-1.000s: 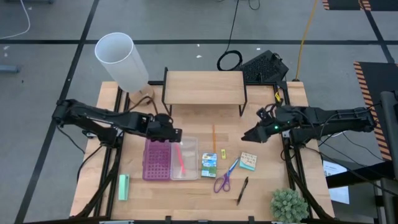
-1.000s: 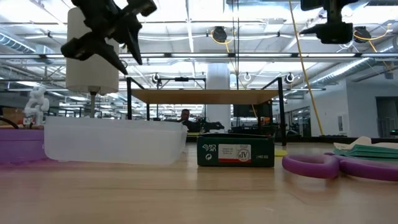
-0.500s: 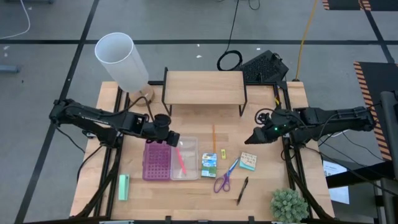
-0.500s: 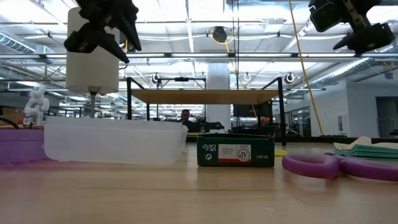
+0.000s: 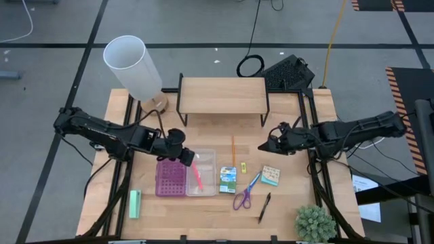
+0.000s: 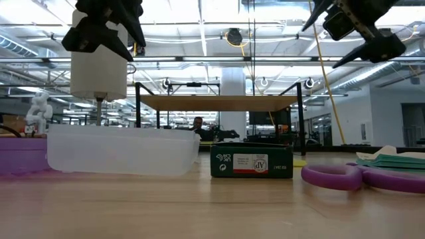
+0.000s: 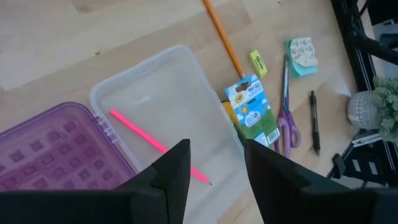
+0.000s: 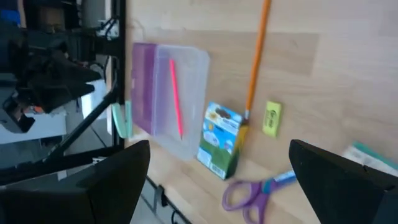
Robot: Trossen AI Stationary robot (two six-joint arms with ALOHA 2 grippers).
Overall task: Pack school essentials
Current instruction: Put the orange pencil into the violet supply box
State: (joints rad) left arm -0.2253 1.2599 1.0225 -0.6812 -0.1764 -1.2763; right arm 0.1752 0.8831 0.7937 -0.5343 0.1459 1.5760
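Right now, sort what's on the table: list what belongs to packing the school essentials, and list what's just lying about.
For the job:
pink pencil, already in the case's clear half
orange pencil
green-blue packet
tiny yellow piece
scissors
black pen
small pad
purple case

Lying about:
mint-green block
white cylinder
wooden shelf
potted plant

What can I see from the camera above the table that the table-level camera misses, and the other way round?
Only the high view shows the pink pencil lying in the case's clear half, the orange pencil, the black pen and the mint-green block. Only the low view shows the room's ceiling lights and a person far behind. Both show the green-blue packet, the scissors and both grippers, left and right, open above the table.
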